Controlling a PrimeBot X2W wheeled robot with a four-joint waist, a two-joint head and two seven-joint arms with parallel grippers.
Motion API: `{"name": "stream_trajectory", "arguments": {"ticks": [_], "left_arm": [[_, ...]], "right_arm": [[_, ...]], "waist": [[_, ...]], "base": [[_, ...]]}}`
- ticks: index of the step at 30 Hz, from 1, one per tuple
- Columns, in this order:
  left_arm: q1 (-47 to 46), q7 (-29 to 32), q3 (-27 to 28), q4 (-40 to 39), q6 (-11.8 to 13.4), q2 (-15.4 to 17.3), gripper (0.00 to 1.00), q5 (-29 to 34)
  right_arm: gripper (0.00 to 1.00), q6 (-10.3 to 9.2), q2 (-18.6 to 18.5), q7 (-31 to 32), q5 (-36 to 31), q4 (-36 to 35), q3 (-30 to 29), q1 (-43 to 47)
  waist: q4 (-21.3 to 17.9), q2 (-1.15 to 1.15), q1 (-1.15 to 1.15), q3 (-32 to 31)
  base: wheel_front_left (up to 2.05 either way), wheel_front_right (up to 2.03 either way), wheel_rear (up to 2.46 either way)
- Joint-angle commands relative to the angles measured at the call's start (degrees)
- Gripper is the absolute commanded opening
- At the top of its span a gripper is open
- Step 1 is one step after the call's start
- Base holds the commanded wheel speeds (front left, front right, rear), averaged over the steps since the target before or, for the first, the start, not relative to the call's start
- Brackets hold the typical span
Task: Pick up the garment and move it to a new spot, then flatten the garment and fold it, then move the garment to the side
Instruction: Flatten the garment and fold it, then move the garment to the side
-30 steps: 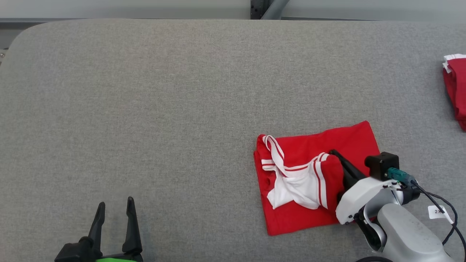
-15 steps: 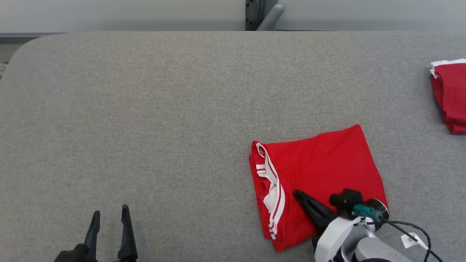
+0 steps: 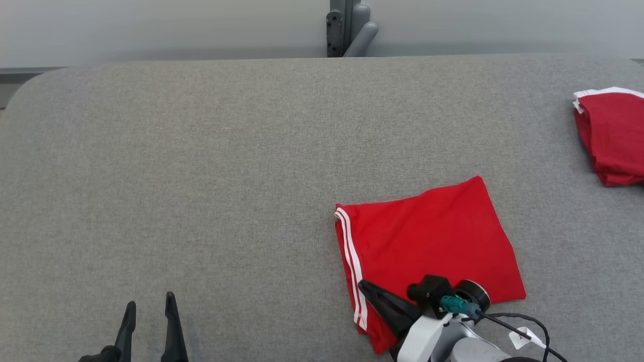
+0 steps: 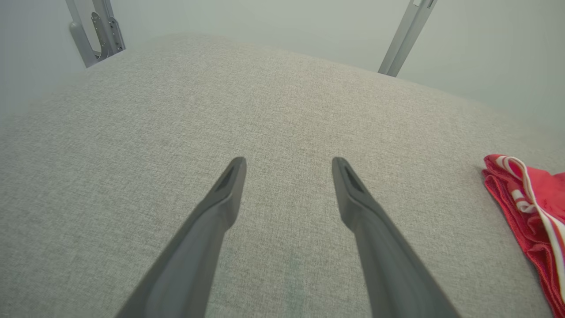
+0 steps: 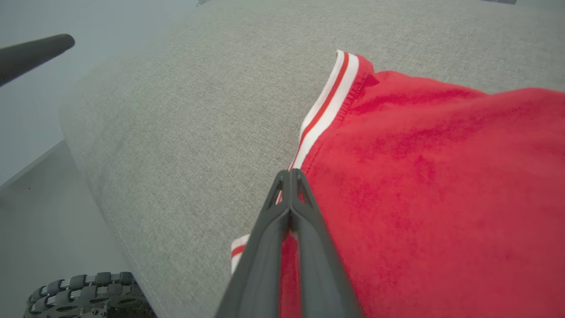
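Right gripper (image 3: pixel 362 285): fingers pressed together, tip on the folded red garment (image 3: pixel 427 236) at its striped edge; can't tell if cloth is pinched. The right wrist view adds the table (image 5: pixel 176 132) edge just beside the fingers, with a wheel (image 5: pixel 84 293) below. The head view adds a second red pile (image 3: pixel 611 136) far beyond the gripper. Left gripper (image 4: pixel 288 161): spread wide over bare table, garment well to its right.

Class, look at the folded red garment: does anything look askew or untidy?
The folded red garment lies turned slightly against the table's edges, and a white striped bit pokes out from under its near corner. Nothing else stands out.
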Motion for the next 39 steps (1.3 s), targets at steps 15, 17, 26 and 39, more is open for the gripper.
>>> {"name": "stream_trajectory", "arguments": {"ticks": [15, 17, 26, 39], "left_arm": [[3.5, -0.1, 2.5, -4.3, -0.5, 0.1, 1.00, 2.5], [3.7, -0.1, 2.3, -4.2, -0.6, 0.1, 1.00, 3.2], [3.9, -0.1, 3.0, -2.8, -2.0, 0.1, 1.00, 6.3], [1.9, -0.1, 2.9, -3.9, -2.6, 0.1, 1.00, 6.4]], "right_arm": [[1.00, -0.03, 1.4, -0.1, -16.1, -19.4, -41.8, 22.0], [1.00, -0.03, 1.7, -0.1, -19.5, -20.8, -47.6, 25.0], [1.00, -0.04, 5.4, -0.1, -23.9, -19.8, -62.4, 30.6], [1.00, -0.04, 0.0, 2.5, -13.0, -11.0, -49.2, 20.6]], "waist": [[-2.5, 0.00, 0.00, -5.6], [-2.5, 0.00, 0.00, -6.0], [-2.1, 0.00, 0.00, -6.9], [-1.4, 0.00, 0.00, -4.8]], "base": [[0.00, 0.00, 0.00], [0.00, 0.00, 0.00], [0.00, 0.00, 0.00], [0.00, 0.00, 0.00]]}}
